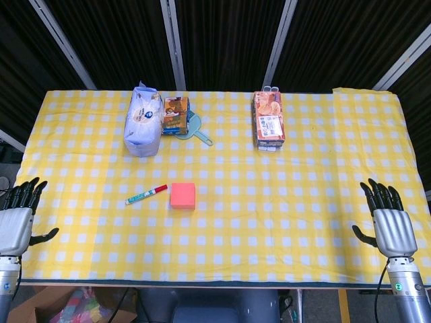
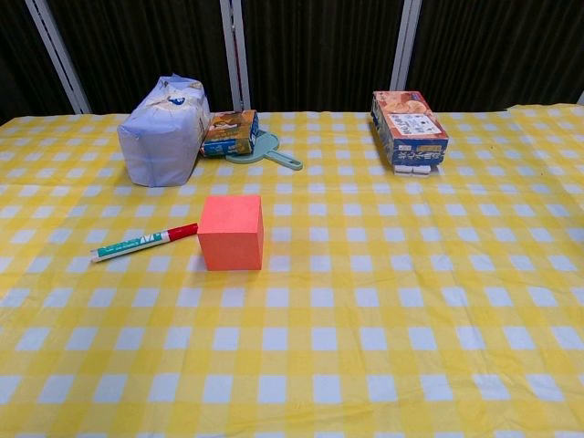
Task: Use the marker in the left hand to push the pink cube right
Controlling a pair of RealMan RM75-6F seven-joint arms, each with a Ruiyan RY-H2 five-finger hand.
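The pink cube (image 1: 182, 196) (image 2: 232, 232) sits on the yellow checked tablecloth left of centre. Just to its left lies the marker (image 1: 146, 194) (image 2: 144, 242), white-bodied with a red cap pointing at the cube, with a small gap between them. My left hand (image 1: 18, 219) hovers at the table's left edge, open, fingers spread, holding nothing, well away from the marker. At the right edge my right hand (image 1: 388, 219) is open too. Neither hand shows in the chest view.
At the back left stand a pale wrapped packet (image 1: 143, 120) (image 2: 164, 130), a small snack box (image 1: 176, 116) (image 2: 229, 133) and a teal flat tool (image 1: 197, 128) (image 2: 266, 152). A biscuit box (image 1: 269, 120) (image 2: 408, 128) stands at the back right.
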